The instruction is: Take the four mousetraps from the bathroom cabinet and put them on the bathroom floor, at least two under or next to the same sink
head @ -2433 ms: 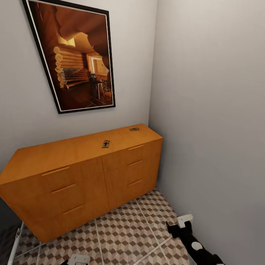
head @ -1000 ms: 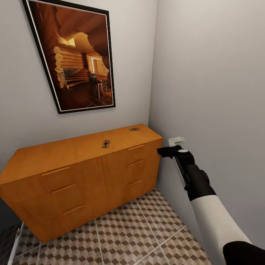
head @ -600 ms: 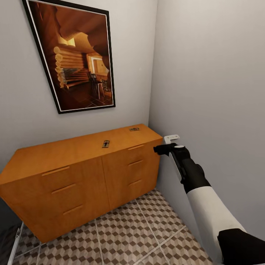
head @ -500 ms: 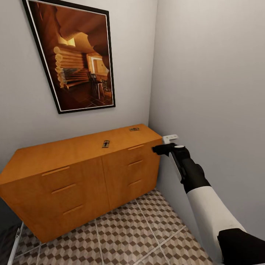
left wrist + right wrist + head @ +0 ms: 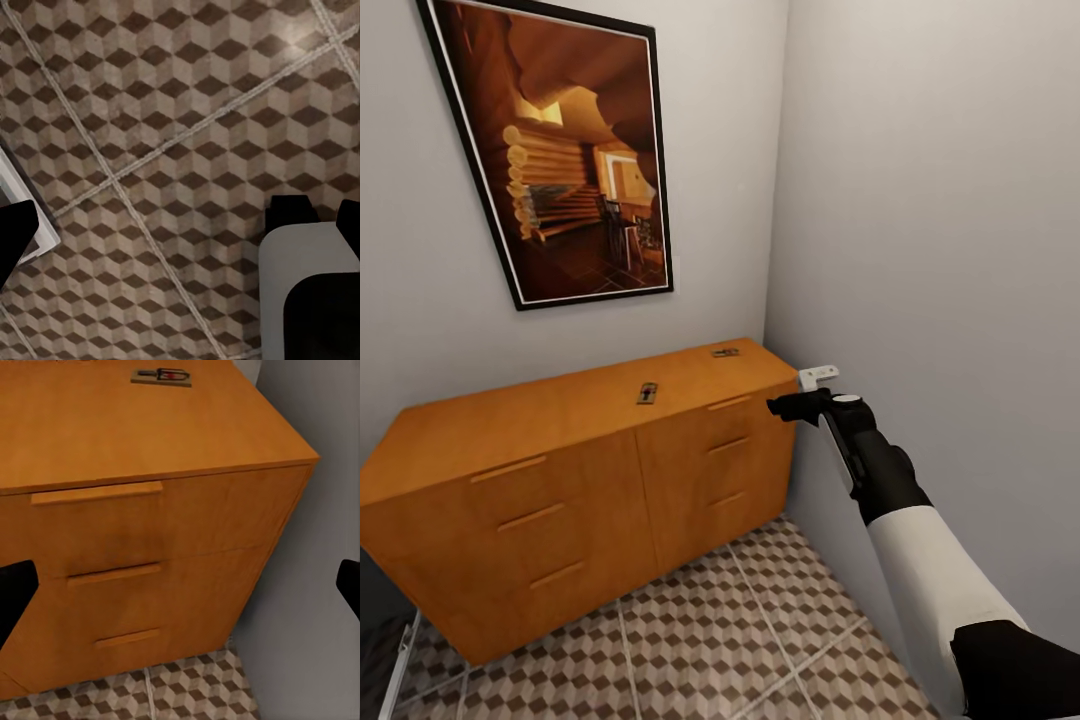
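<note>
Two mousetraps lie on top of the orange-brown cabinet (image 5: 560, 480): one (image 5: 647, 393) near the middle, the other (image 5: 725, 352) by the back right corner. The latter mousetrap (image 5: 161, 375) also shows in the right wrist view, beyond the cabinet's (image 5: 150, 442) top drawers. My right gripper (image 5: 785, 405) hovers just off the cabinet's right front corner at top height; its fingers stand wide apart with nothing between them. My left gripper (image 5: 180, 232) hangs open over the cube-patterned bathroom floor (image 5: 172, 127). The sink is out of view.
The cabinet stands in a corner, grey walls (image 5: 930, 250) behind it and close on the right. A framed picture (image 5: 555, 150) hangs above it. Tiled floor (image 5: 710, 630) runs in front. Part of my white base (image 5: 300, 262) shows under the left gripper.
My right arm rose from floor level to the height of the cabinet's top, then crept left toward its right front corner. The traps have not moved.
</note>
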### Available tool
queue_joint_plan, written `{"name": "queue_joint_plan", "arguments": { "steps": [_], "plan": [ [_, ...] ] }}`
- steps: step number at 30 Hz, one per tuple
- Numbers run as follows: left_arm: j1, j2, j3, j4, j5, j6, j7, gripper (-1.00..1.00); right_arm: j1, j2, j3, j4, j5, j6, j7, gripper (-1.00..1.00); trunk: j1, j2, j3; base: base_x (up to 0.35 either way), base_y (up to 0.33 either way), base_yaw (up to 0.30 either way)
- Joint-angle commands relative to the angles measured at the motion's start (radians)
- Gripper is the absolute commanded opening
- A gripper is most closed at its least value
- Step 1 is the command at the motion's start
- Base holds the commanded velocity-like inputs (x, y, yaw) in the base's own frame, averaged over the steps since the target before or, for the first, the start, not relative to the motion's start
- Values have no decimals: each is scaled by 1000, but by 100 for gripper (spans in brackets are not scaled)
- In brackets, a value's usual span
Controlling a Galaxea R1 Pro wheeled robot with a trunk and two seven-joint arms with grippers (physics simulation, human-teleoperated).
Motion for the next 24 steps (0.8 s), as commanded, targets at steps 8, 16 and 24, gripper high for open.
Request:
{"name": "queue_joint_plan", "arguments": {
  "steps": [8, 16, 24],
  "plan": [
    [0, -1, -8, 3, 8, -6, 0, 100, -1, -1, 0, -1, 11, -1, 7, 100, 0, -1, -1, 259, 67, 0],
    [1, -1, -8, 3, 8, -6, 0, 100, -1, -1, 0, -1, 12, -17, 8, 100, 0, -1, -1, 308, 97, 0],
    [3, -1, -8, 3, 8, -6, 0, 100, 0, -1, 0, -1, 12, -18, 8, 100, 0, -1, -1, 320, 66, 0]
  ]
}}
